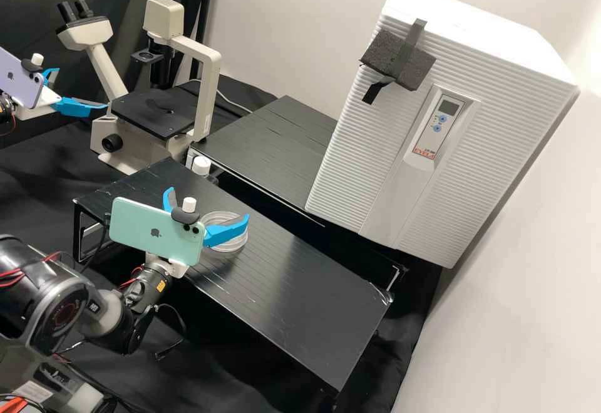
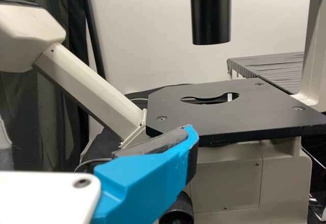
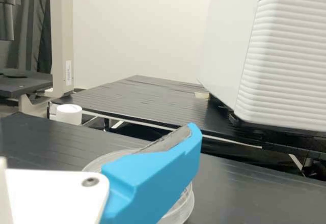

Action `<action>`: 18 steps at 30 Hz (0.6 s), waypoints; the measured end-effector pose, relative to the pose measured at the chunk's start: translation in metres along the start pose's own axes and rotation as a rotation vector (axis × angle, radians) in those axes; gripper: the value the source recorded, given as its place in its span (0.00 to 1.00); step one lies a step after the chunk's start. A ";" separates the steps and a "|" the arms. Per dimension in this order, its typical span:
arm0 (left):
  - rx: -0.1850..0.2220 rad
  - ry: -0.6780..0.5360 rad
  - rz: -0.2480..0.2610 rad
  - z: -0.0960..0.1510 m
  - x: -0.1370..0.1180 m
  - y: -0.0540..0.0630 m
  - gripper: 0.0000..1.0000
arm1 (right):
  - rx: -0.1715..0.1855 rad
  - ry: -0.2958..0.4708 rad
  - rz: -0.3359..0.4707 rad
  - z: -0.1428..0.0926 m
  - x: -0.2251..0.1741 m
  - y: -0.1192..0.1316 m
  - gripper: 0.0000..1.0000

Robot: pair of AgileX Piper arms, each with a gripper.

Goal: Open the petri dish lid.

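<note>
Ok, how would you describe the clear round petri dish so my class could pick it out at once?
Find the big white ribbed cabinet, then the long black platform in front of it. There, by the blue-fingered right gripper, lies the clear round dish. It is low and see-through, unlike the opaque white cylinder beyond it.

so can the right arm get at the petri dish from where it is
Likely yes: the right gripper is open close by the petri dish and nothing seems to stand between them, though its exact height is hard to judge.
</note>
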 end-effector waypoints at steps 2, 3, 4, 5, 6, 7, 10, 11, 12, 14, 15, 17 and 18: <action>0.000 0.000 0.000 0.000 0.000 0.000 1.00 | 0.004 -0.009 0.004 0.001 0.000 0.000 1.00; 0.000 0.000 0.000 0.000 0.000 0.000 1.00 | 0.004 -0.013 0.008 0.001 0.000 0.001 1.00; 0.000 0.000 0.000 0.000 0.000 0.000 1.00 | 0.006 -0.016 0.011 0.002 0.000 0.001 1.00; 0.000 0.000 0.000 0.000 0.000 0.000 1.00 | 0.008 -0.020 0.015 0.002 0.000 0.001 1.00; 0.000 0.000 0.000 0.000 0.000 0.000 1.00 | 0.008 -0.021 0.016 0.002 0.000 0.001 1.00; 0.000 0.000 0.000 0.000 0.000 0.000 1.00 | 0.006 -0.021 0.016 0.002 0.000 0.001 1.00; 0.000 0.000 0.000 0.000 0.000 0.000 1.00 | 0.005 -0.022 0.017 0.002 0.000 0.001 1.00; 0.000 0.000 0.000 0.000 0.000 0.000 1.00 | 0.000 -0.020 0.016 0.001 0.000 0.001 1.00; 0.000 0.000 0.000 0.000 0.000 0.000 1.00 | -0.004 -0.017 0.014 0.001 0.000 0.000 1.00; 0.000 0.000 0.000 0.000 0.000 0.000 1.00 | -0.011 -0.015 0.012 0.000 0.000 0.000 1.00; 0.000 0.000 0.000 0.000 0.000 0.000 1.00 | -0.012 -0.011 0.009 -0.001 0.000 -0.001 1.00; 0.000 0.000 0.000 0.000 0.000 0.000 1.00 | -0.018 -0.009 0.004 -0.001 0.001 -0.002 1.00; 0.000 0.000 0.000 0.000 0.000 0.000 1.00 | -0.020 -0.011 -0.001 -0.001 0.001 -0.003 1.00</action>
